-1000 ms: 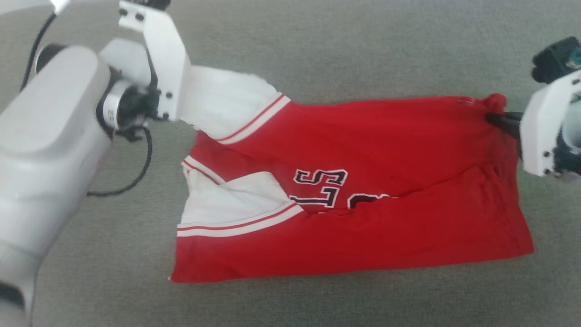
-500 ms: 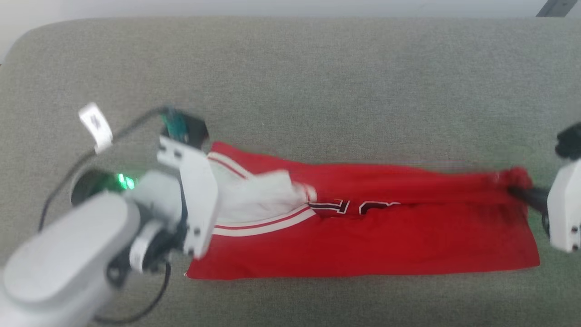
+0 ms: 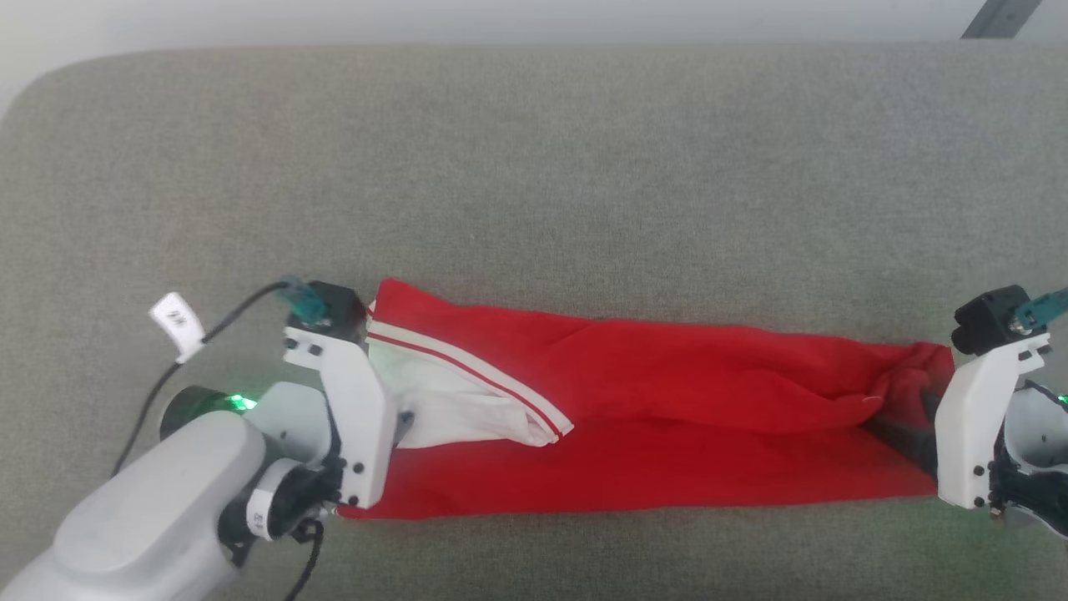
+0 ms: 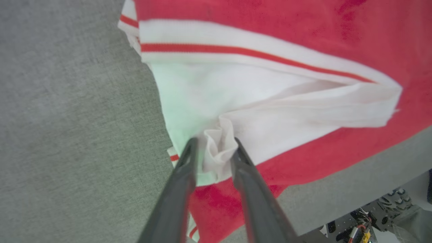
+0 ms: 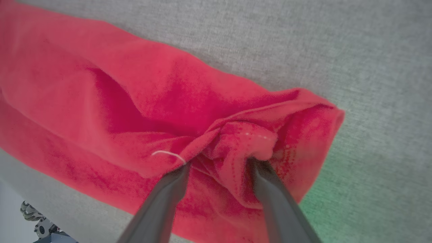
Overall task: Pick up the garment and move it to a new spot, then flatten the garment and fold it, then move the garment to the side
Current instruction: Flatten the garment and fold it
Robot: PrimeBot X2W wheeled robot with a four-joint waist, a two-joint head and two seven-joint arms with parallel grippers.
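The left pincer (image 4: 214,141) and right pincer (image 5: 220,164) each have 2 fingers spread apart.

White arms (image 3: 150,517), black cable (image 3: 242,302), dark pincers (image 4: 214,141) (image 5: 220,164)

Grey-green fabric surface (image 3: 534,167), pale wall beyond (image 3: 501,17)

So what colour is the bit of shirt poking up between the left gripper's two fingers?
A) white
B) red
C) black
A: at the left gripper, a white fold of the shirt sits between the two dark fingers.
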